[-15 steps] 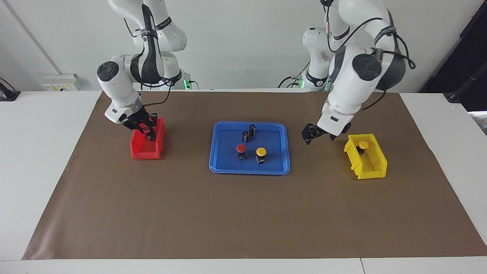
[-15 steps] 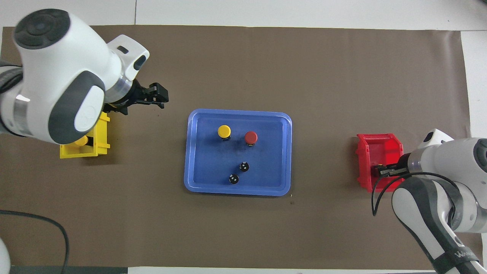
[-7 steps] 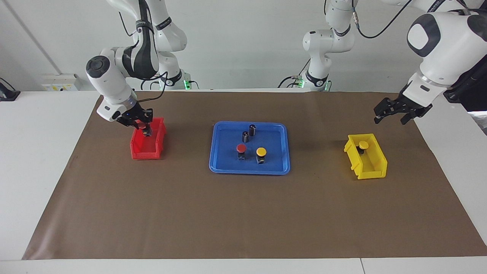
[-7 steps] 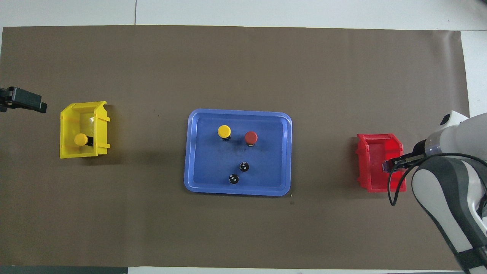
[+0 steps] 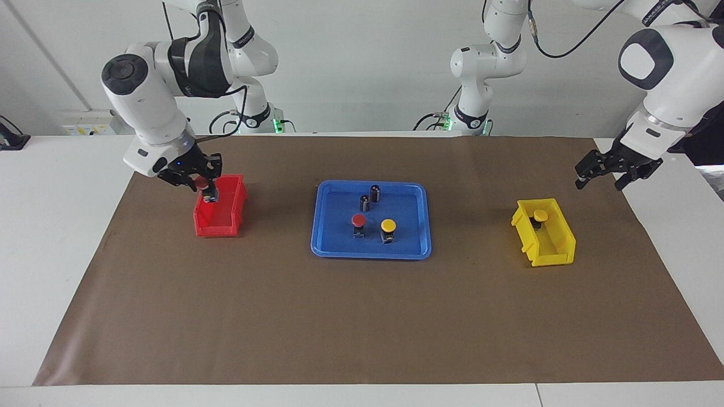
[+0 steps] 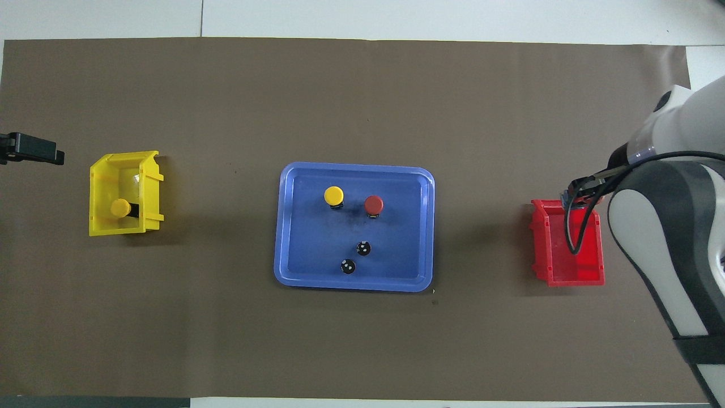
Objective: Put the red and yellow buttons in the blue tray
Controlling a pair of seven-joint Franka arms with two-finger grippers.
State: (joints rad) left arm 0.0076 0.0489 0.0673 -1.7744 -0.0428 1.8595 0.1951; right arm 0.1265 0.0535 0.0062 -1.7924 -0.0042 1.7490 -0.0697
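At the right arm's end of the desk, the right gripper hangs over the red bin, its fingers clamped on a red button lifted clear of the bin's rim. Two buttons already stand in the blue tray at the desk's middle — a red one and a yellow one side by side, with two dark capless cylinders nearer the robots. The last yellow button sits in the yellow bin toward the left arm's end; the left gripper waits in the air by that end's edge, well apart from the bin, fingers spread.

These look like light, rigid plastic parts: the smooth round cap could slip, so the squarer black base below it is likely the surer hold, taken from above. Small bases may tip on release — a low, upright set-down in the tray's bare stretch seems wise.
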